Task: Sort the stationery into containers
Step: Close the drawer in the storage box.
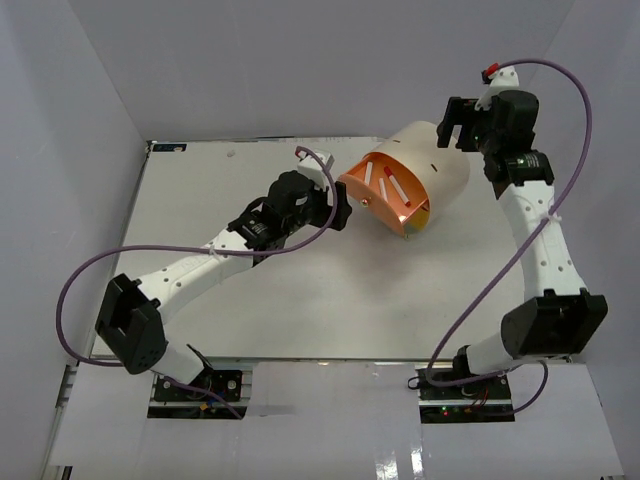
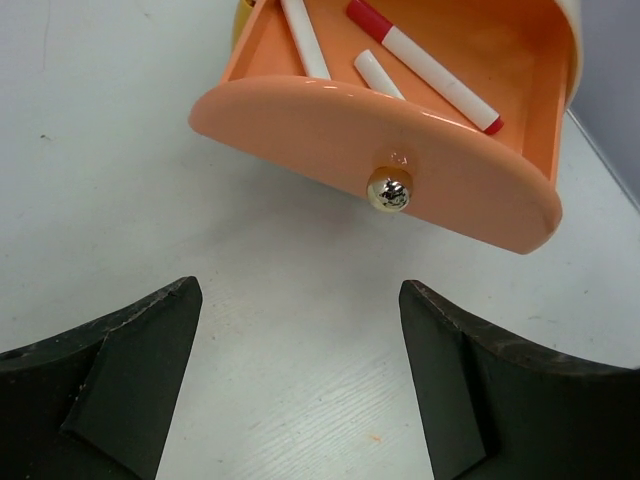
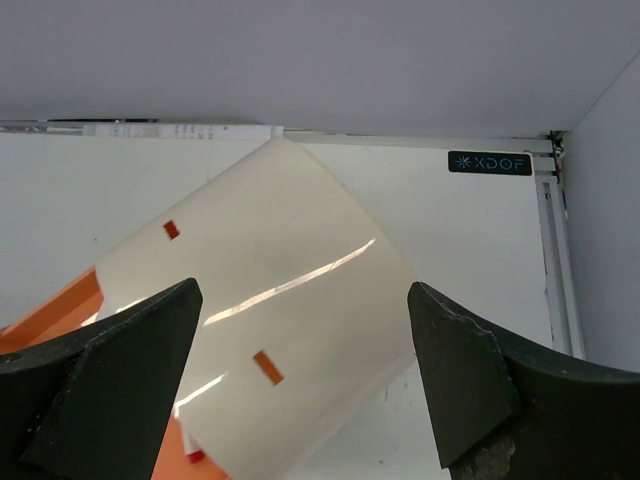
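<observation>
The cream cylindrical organiser (image 1: pixel 432 165) lies on the table, its orange-pink drawer (image 1: pixel 385 195) pulled out toward the left. In the drawer lie a red-and-white marker (image 2: pixel 425 62) and two white bars (image 2: pixel 305 38). A brass knob (image 2: pixel 389 191) sits on the drawer front (image 2: pixel 330 130). My left gripper (image 1: pixel 340 207) is open and empty, just short of the knob, as the left wrist view (image 2: pixel 300 320) shows. My right gripper (image 1: pixel 452 122) is open and empty above the organiser's back end; the cream shell (image 3: pixel 280 300) lies below its fingers. The yellow drawer (image 1: pixel 420 218) shows as an edge only; the grey one is hidden.
White walls enclose the table on three sides. The table's far right corner with an XDOF label (image 3: pixel 490 163) shows in the right wrist view. Purple cables loop from both arms. No loose stationery shows on the table top.
</observation>
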Controlling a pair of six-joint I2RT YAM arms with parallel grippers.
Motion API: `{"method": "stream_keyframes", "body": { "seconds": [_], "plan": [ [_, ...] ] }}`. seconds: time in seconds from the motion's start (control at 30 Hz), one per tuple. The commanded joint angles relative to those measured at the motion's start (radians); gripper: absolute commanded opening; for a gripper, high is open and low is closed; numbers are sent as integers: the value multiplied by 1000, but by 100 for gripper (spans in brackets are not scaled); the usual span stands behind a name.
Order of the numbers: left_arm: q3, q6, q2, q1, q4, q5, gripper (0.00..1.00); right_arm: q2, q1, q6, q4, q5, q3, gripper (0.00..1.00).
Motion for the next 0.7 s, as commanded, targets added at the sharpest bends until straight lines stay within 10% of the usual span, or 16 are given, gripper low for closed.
{"method": "stream_keyframes", "body": {
  "seconds": [0.0, 0.67],
  "plan": [
    [22, 94, 36, 2, 69, 63, 91, 100, -96, 51, 77, -242, 118, 90],
    [249, 183, 330, 1, 184, 104, 91, 393, -178, 18, 230, -534, 103, 90]
  ]
}}
